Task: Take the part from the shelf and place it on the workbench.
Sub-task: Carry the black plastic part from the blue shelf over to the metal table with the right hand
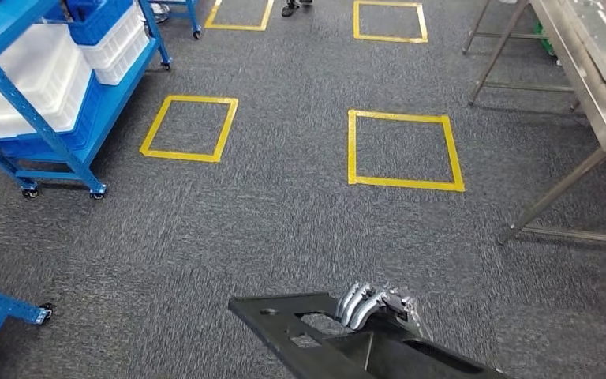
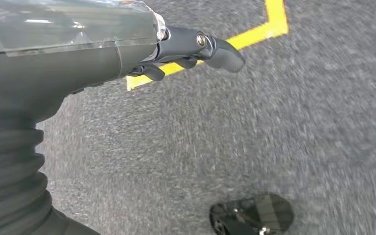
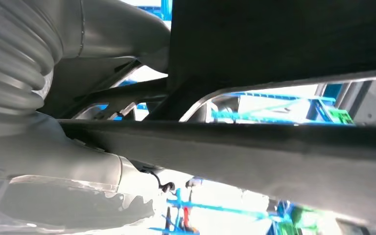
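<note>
1. The grey carpet floor (image 1: 284, 221) carries yellow tape squares (image 1: 404, 150).
2. The steel worktop (image 1: 600, 87) stands ahead and to the right, well apart from the robot; the blue shelf (image 1: 39, 95) with white bins is at the left.
3. The black part (image 1: 339, 343) is carried low in front, its long axis running left to right, pointing away from the worktop.
4. The right robot hand (image 1: 375, 304) wraps its fingers over the part's edge, so it is nearer.
5. The left robot hand (image 2: 191, 49) hangs over the floor holding nothing, fingers loosely apart.
6. No readable writing.
</note>
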Controlling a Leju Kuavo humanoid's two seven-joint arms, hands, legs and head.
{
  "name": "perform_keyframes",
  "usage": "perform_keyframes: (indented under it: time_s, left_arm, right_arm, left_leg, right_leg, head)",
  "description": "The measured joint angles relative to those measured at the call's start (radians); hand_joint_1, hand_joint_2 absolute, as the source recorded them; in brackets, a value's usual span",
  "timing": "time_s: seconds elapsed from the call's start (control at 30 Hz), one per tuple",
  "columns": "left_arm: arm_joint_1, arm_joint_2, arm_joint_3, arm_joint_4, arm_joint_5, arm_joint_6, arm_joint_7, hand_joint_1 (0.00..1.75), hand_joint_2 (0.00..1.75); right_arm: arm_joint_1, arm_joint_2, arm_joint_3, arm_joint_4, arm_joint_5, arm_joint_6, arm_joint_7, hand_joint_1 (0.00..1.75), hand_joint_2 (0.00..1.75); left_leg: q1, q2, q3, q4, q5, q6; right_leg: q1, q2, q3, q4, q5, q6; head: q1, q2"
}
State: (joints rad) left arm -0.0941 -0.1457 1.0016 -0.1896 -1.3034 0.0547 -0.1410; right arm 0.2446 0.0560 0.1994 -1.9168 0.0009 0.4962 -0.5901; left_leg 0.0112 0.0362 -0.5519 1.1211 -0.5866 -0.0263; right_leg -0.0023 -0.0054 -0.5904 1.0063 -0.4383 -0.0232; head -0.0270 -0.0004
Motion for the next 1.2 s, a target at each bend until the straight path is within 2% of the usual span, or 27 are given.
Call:
perform_keyframes:
  time_s: [0.07, 0.1, 0.13, 0.17, 0.2, 0.27, 0.3, 0.33, 0.4, 0.43, 0.47, 0.53, 0.57, 0.6, 0.63, 0.67, 0.73, 0.8, 0.83, 0.9, 0.93, 1.0, 1.03, 1.1, 1.13, 1.17, 1.2]
  left_arm:
    - [0.006, -0.004, 0.000, 0.000, 0.008, 0.004, 0.000, 0.00, 1.75]
    - [0.008, -0.006, 0.000, 0.000, 0.011, 0.006, 0.000, 0.00, 1.75]
    - [0.009, -0.008, 0.000, 0.000, 0.013, 0.007, 0.000, 0.00, 1.75]
    - [0.009, -0.010, 0.000, 0.000, 0.014, 0.008, 0.000, 0.00, 1.75]
    - [0.009, -0.012, 0.000, 0.000, 0.014, 0.008, 0.000, 0.00, 1.75]
    - [0.009, -0.018, 0.000, 0.000, 0.015, 0.009, 0.000, 0.00, 1.75]
    - [0.010, -0.021, 0.000, 0.000, 0.016, 0.010, 0.001, 0.00, 1.75]
    - [0.010, -0.024, 0.000, 0.000, 0.017, 0.010, 0.002, 0.00, 1.75]
    - [0.010, -0.030, 0.001, 0.000, 0.019, 0.011, 0.003, 0.00, 1.75]
    - [0.009, -0.033, 0.002, 0.000, 0.021, 0.011, 0.003, 0.00, 1.75]
    - [0.008, -0.036, 0.002, 0.000, 0.022, 0.011, 0.004, 0.00, 1.75]
    - [0.011, -0.039, 0.004, 0.000, 0.027, 0.011, 0.007, 0.00, 1.75]
    - [0.014, -0.040, 0.006, 0.000, 0.029, 0.011, 0.010, 0.00, 1.75]
    - [0.016, -0.040, 0.007, 0.000, 0.030, 0.011, 0.013, 0.00, 1.75]
    - [0.016, -0.040, 0.008, 0.000, 0.031, 0.011, 0.014, 0.00, 1.75]
    - [0.015, -0.040, 0.009, 0.000, 0.031, 0.011, 0.016, 0.00, 1.75]
    - [0.013, -0.041, 0.009, 0.000, 0.031, 0.011, 0.017, 0.00, 1.75]
    - [0.012, -0.041, 0.009, 0.000, 0.031, 0.013, 0.019, 0.00, 1.75]
    - [0.012, -0.042, 0.009, 0.000, 0.031, 0.014, 0.020, 0.00, 1.75]
    - [0.011, -0.042, 0.010, 0.000, 0.033, 0.019, 0.022, 0.00, 1.75]
    - [0.009, -0.041, 0.011, 0.000, 0.037, 0.021, 0.020, 0.00, 1.75]
    - [0.006, -0.040, 0.015, 0.000, 0.045, 0.026, 0.009, 0.00, 1.75]
    - [0.005, -0.038, 0.018, 0.000, 0.051, 0.028, -0.001, 0.00, 1.75]
    - [0.005, -0.035, 0.026, 0.000, 0.060, 0.034, -0.026, 0.00, 1.75]
    - [0.005, -0.034, 0.029, 0.000, 0.063, 0.036, -0.037, 0.00, 1.75]
    - [0.003, -0.032, 0.032, 0.000, 0.065, 0.038, -0.046, 0.00, 1.75]
    - [0.000, -0.031, 0.033, 0.000, 0.066, 0.040, -0.051, 0.00, 1.75]
  right_arm:
    - [0.004, 0.000, 0.000, -0.001, -0.001, -0.002, 0.001, 1.24, 1.75]
    - [0.005, 0.000, 0.000, -0.001, -0.001, -0.004, 0.002, 1.24, 1.75]
    - [0.006, 0.000, 0.000, -0.001, -0.001, -0.005, 0.003, 1.24, 1.75]
    - [0.006, 0.000, 0.000, -0.001, -0.001, -0.006, 0.005, 1.24, 1.75]
    - [0.006, 0.000, 0.000, -0.001, -0.001, -0.007, 0.006, 1.24, 1.75]
    - [0.006, 0.000, 0.000, -0.002, -0.001, -0.005, 0.010, 1.24, 1.75]
    - [0.006, 0.000, 0.000, -0.002, -0.001, -0.004, 0.011, 1.24, 1.75]
    - [0.007, -0.001, 0.000, -0.002, -0.001, -0.002, 0.011, 1.24, 1.75]
    - [0.011, -0.002, -0.001, -0.002, -0.001, 0.002, 0.012, 1.24, 1.75]
    - [0.013, -0.002, -0.001, -0.002, -0.001, 0.003, 0.012, 1.24, 1.75]
    - [0.014, -0.003, -0.002, -0.002, -0.002, 0.005, 0.012, 1.24, 1.75]
    - [0.012, -0.005, -0.002, 0.000, -0.002, 0.007, 0.012, 1.24, 1.75]
    - [0.011, -0.006, -0.002, 0.002, -0.002, 0.009, 0.012, 1.24, 1.75]
    - [0.011, -0.008, -0.002, 0.005, -0.002, 0.011, 0.012, 1.24, 1.75]
    - [0.011, -0.009, -0.002, 0.008, -0.002, 0.013, 0.012, 1.24, 1.75]
    - [0.010, -0.011, -0.002, 0.011, -0.002, 0.017, 0.012, 1.24, 1.75]
    - [0.008, -0.014, -0.002, 0.014, -0.002, 0.021, 0.012, 1.24, 1.75]
    - [0.003, -0.016, -0.002, 0.015, -0.002, 0.023, 0.012, 1.24, 1.75]
    - [0.000, -0.016, -0.002, 0.015, -0.002, 0.023, 0.013, 1.24, 1.75]
    - [-0.003, -0.017, -0.002, 0.015, -0.002, 0.026, 0.013, 1.24, 1.75]
    - [-0.007, -0.017, -0.002, 0.016, -0.004, 0.029, 0.012, 1.24, 1.75]
    - [-0.027, -0.018, -0.003, 0.024, -0.008, 0.039, 0.011, 1.24, 1.75]
    - [-0.039, -0.018, -0.003, 0.031, -0.012, 0.045, 0.009, 1.24, 1.75]
    - [-0.061, -0.018, -0.004, 0.048, -0.020, 0.059, 0.004, 1.24, 1.75]
    - [-0.069, -0.018, -0.004, 0.057, -0.023, 0.066, 0.002, 1.24, 1.75]
    - [-0.078, -0.017, -0.004, 0.065, -0.025, 0.071, 0.001, 1.24, 1.75]
    - [-0.088, -0.017, -0.004, 0.072, -0.027, 0.075, 0.000, 1.24, 1.75]
  left_leg:
    - [0.001, -0.024, -0.065, 0.135, -0.055, -0.003]
    - [0.001, -0.027, -0.086, 0.171, -0.058, -0.005]
    - [0.002, -0.028, -0.090, 0.168, -0.041, -0.006]
    - [0.004, -0.032, -0.075, 0.126, -0.005, -0.006]
    - [0.007, -0.043, -0.048, 0.057, 0.039, -0.006]
    - [0.014, -0.094, -0.001, -0.060, 0.087, -0.004]
    - [0.015, -0.112, 0.009, -0.087, 0.092, -0.001]
    - [0.013, -0.121, 0.010, -0.093, 0.089, 0.004]
    - [0.011, -0.100, 0.012, -0.098, 0.094, 0.019]
    - [0.011, -0.089, 0.013, -0.103, 0.098, 0.027]
    - [0.011, -0.075, 0.014, -0.108, 0.102, 0.034]
    - [0.007, -0.047, 0.015, -0.113, 0.104, 0.042]
    - [0.004, -0.032, 0.014, -0.113, 0.104, 0.044]
    - [0.001, -0.017, 0.014, -0.112, 0.103, 0.045]
    - [0.000, -0.004, 0.014, -0.112, 0.102, 0.045]
    - [-0.002, 0.007, 0.015, -0.112, 0.101, 0.045]
    - [-0.004, 0.027, 0.019, -0.112, 0.097, 0.042]
    - [-0.006, 0.041, 0.024, -0.113, 0.094, 0.035]
    - [-0.006, 0.049, 0.025, -0.114, 0.093, 0.030]
    - [-0.005, 0.063, 0.029, -0.117, 0.089, 0.019]
    - [-0.004, 0.058, 0.030, -0.111, 0.083, 0.015]
    - [-0.001, 0.019, 0.005, -0.047, 0.043, 0.008]
    - [0.000, -0.005, -0.023, 0.015, 0.011, 0.006]
    - [0.001, -0.025, -0.086, 0.141, -0.038, 0.002]
    - [0.001, -0.028, -0.101, 0.167, -0.037, 0.000]
    - [0.002, -0.029, -0.099, 0.152, -0.014, -0.001]
    - [0.003, -0.035, -0.078, 0.099, 0.024, -0.001]
  right_leg:
    - [0.000, 0.024, 0.000, 0.000, 0.001, -0.004]
    - [0.000, 0.037, 0.000, 0.001, 0.000, -0.004]
    - [0.000, 0.051, 0.001, 0.003, 0.000, -0.003]
    - [-0.001, 0.065, 0.003, 0.005, -0.001, -0.002]
    - [-0.002, 0.078, 0.003, 0.009, -0.003, 0.001]
    - [-0.002, 0.102, -0.002, 0.021, -0.007, 0.013]
    - [-0.003, 0.111, -0.008, 0.025, -0.006, 0.019]
    - [-0.004, 0.122, -0.013, 0.026, -0.004, 0.027]
    - [-0.009, 0.135, -0.020, 0.026, 0.000, 0.041]
    - [-0.009, 0.123, -0.027, 0.037, -0.007, 0.047]
    - [-0.008, 0.097, -0.042, 0.068, -0.027, 0.051]
    - [-0.006, 0.037, -0.098, 0.186, -0.090, 0.056]
    - [-0.007, 0.021, -0.130, 0.252, -0.118, 0.058]
    - [-0.009, 0.015, -0.151, 0.296, -0.131, 0.059]
    - [-0.010, 0.012, -0.153, 0.304, -0.125, 0.059]
    - [-0.010, 0.008, -0.134, 0.273, -0.103, 0.057]
    - [-0.005, -0.018, -0.053, 0.129, -0.045, 0.047]
    - [0.005, -0.048, 0.003, 0.026, -0.019, 0.031]
    - [0.010, -0.053, 0.008, 0.013, -0.022, 0.025]
    - [0.010, -0.035, 0.008, 0.007, -0.017, 0.015]
    - [0.008, -0.025, 0.010, 0.001, -0.013, 0.011]
    - [0.001, -0.006, 0.016, -0.011, -0.005, 0.002]
    - [0.001, 0.003, 0.017, -0.012, -0.005, -0.001]
    - [0.000, 0.025, 0.016, -0.011, -0.005, -0.003]
    - [0.000, 0.037, 0.016, -0.009, -0.005, -0.003]
    - [-0.001, 0.050, 0.017, -0.007, -0.006, -0.002]
    - [-0.002, 0.063, 0.017, -0.003, -0.007, 0.000]
  head:
    - [0.000, 0.000]
    - [0.000, 0.000]
    - [0.000, 0.000]
    - [0.000, 0.000]
    - [0.000, 0.000]
    - [0.000, 0.000]
    - [0.000, 0.000]
    - [0.000, 0.000]
    - [0.001, 0.000]
    - [0.001, 0.000]
    - [0.001, 0.000]
    - [0.001, 0.000]
    - [0.001, 0.000]
    - [0.001, 0.000]
    - [0.001, 0.000]
    - [0.001, 0.000]
    - [0.001, 0.000]
    - [0.001, 0.000]
    - [0.001, 0.000]
    - [0.001, 0.000]
    - [0.001, 0.000]
    - [0.001, 0.000]
    - [0.001, 0.000]
    - [0.001, 0.000]
    - [0.001, 0.000]
    - [0.001, 0.000]
    - [0.001, 0.000]
